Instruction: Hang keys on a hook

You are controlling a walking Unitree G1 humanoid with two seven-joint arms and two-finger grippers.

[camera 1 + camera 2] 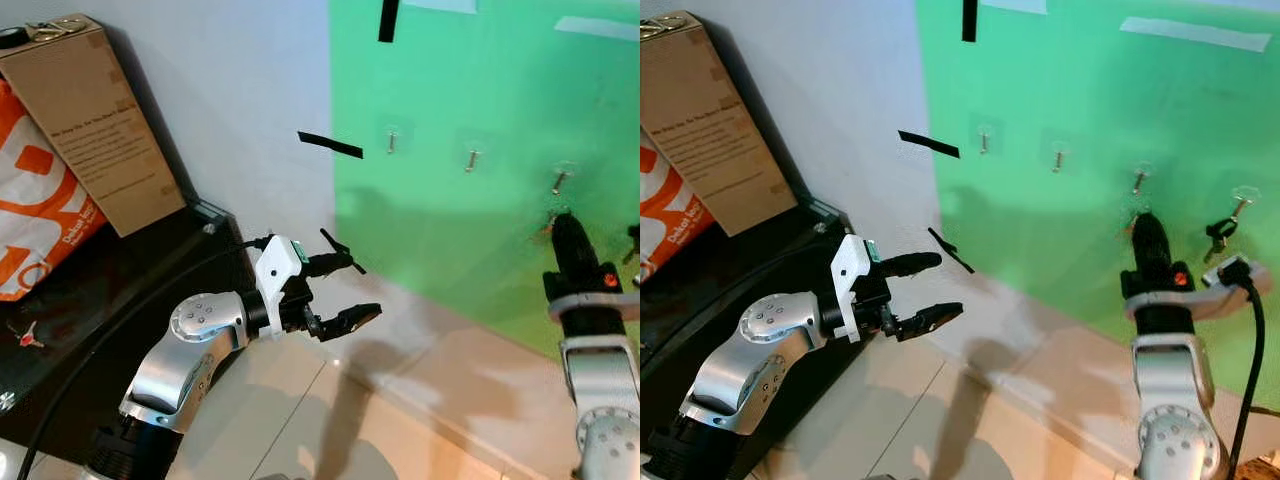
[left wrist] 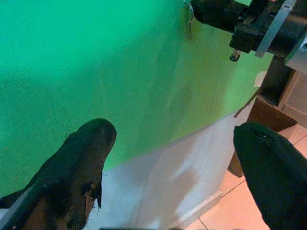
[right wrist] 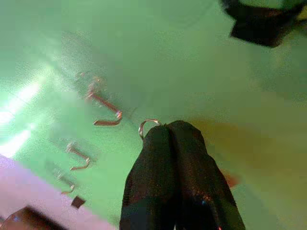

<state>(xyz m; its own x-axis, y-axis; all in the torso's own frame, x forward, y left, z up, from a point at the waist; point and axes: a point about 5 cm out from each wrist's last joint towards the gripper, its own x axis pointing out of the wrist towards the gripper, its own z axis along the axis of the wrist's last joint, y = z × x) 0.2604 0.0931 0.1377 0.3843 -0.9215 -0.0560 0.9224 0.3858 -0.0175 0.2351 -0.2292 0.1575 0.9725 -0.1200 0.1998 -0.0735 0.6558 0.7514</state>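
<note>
The right gripper (image 3: 165, 128) pinched the key ring (image 3: 147, 125) just beside the hook (image 3: 106, 113) (left gripper (image 1: 345, 290) idle, fingers spread); the ring could have slid past the tip.

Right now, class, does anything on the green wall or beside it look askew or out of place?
Yes. Strips of black tape sit at slanted angles across the edge of the green panel; another strip peels away lower down. A cardboard box leans tilted against the white wall. The hooks stand in an even row.

left hand (image 2: 175, 158) fingers spread, green wall (image 2: 96, 62), right arm (image 2: 254, 24)
</note>
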